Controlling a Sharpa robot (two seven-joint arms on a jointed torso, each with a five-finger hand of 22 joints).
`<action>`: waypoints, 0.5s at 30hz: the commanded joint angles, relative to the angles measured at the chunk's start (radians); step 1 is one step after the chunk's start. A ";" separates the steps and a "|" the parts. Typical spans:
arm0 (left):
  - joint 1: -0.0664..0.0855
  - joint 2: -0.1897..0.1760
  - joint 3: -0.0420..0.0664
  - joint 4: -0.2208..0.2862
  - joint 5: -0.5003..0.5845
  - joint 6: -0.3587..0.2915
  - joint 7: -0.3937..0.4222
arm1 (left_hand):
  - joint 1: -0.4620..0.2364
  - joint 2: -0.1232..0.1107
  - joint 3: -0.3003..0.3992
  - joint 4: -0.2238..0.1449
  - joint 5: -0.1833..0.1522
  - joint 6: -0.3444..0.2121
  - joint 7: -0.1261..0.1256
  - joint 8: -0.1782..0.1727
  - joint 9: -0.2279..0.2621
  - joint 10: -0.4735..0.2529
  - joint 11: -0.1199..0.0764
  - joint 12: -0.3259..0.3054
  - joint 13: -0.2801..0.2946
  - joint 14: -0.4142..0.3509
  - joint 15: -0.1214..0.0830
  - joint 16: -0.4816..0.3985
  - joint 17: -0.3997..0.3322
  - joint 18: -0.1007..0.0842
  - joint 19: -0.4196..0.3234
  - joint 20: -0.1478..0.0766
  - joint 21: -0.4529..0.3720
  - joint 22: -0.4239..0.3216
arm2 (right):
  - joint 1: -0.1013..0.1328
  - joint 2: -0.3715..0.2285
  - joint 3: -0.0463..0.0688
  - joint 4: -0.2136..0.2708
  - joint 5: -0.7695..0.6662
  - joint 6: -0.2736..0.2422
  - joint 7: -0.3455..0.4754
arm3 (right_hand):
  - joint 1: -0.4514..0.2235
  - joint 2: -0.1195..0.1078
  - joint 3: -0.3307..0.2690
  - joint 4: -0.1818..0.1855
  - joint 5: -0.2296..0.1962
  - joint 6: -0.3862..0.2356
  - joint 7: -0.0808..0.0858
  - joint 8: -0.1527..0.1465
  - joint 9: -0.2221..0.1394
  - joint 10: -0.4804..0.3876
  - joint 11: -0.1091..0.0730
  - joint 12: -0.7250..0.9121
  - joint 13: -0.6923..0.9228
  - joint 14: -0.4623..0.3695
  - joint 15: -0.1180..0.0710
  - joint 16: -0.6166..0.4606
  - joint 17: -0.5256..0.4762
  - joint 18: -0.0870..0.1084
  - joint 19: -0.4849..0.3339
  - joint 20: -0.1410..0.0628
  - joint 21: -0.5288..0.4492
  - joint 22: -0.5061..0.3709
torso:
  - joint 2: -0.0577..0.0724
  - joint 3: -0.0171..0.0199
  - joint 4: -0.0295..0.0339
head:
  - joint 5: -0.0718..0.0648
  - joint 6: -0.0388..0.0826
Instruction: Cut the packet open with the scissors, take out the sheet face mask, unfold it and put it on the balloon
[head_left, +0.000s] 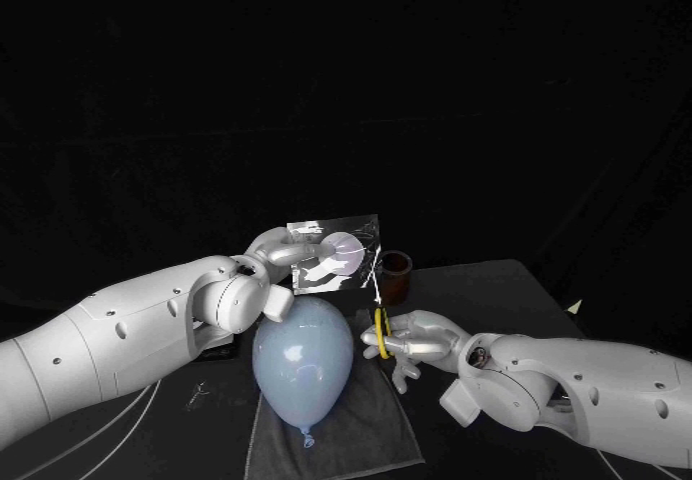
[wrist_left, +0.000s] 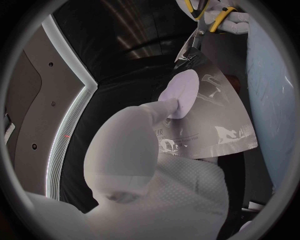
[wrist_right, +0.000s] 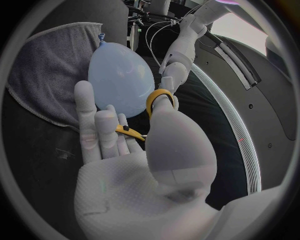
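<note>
While the left robot hand (head_left: 289, 262) pinches the packet (head_left: 343, 238) up above the balloon (head_left: 303, 355) on its cloth (head_left: 368, 430), the right robot hand (head_left: 411, 340) grips the scissors (head_left: 379, 325), blades at the packet's edge.

A robot lab: black table (head_left: 498, 290), black backdrop (head_left: 346, 100).

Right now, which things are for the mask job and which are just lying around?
For the job: packet in the left hand, scissors in the right hand, balloon.
Just lying about: grey cloth under the balloon, brown container at the back.
</note>
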 joint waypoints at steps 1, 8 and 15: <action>0.001 0.000 0.001 0.005 -0.006 0.025 0.017 | 0.001 0.010 0.003 -0.001 0.005 0.006 -0.002 0.006 0.139 0.007 0.003 -0.001 0.001 0.003 -0.004 -0.006 0.001 0.013 0.007 0.002 0.006 0.001 | 0.004 0.004 0.003 0.002 0.006 0.002 0.019 | 0.002 0.011 -0.002 -0.006 -0.003 -0.007 0.090 0.005 0.001 -0.006 0.000 0.006 0.001 0.002 0.000 0.005 0.001 0.020 0.001 0.001 0.005 0.000 | 0.000 0.0001 0.0000 | -0.001 0.001; 0.001 -0.001 0.001 0.009 -0.013 0.030 0.017 | 0.000 0.010 0.004 -0.002 0.004 0.006 -0.002 0.006 0.141 0.007 0.003 -0.001 0.001 0.003 -0.004 -0.006 0.001 0.013 0.007 0.002 0.006 0.001 | 0.017 0.007 0.007 0.000 0.006 0.002 0.023 | 0.005 0.023 -0.005 -0.007 -0.003 -0.009 0.089 0.012 0.002 -0.007 0.000 0.011 0.001 0.003 0.000 0.007 0.003 0.020 0.001 0.000 0.006 -0.001 | 0.000 -0.0006 0.0001 | -0.001 0.000; 0.001 -0.002 0.001 0.009 -0.014 0.030 0.018 | -0.001 0.011 0.005 -0.002 0.004 0.006 -0.002 0.006 0.141 0.007 0.003 -0.001 0.001 0.003 -0.004 -0.006 0.001 0.013 0.007 0.002 0.006 0.001 | 0.024 0.007 0.007 -0.001 0.007 0.006 0.024 | 0.012 0.037 -0.009 -0.009 -0.003 -0.007 0.087 0.024 0.003 -0.006 -0.002 0.020 0.001 0.005 -0.002 0.011 0.003 0.019 0.003 0.000 0.011 0.001 | 0.000 -0.0001 0.0005 | -0.003 0.001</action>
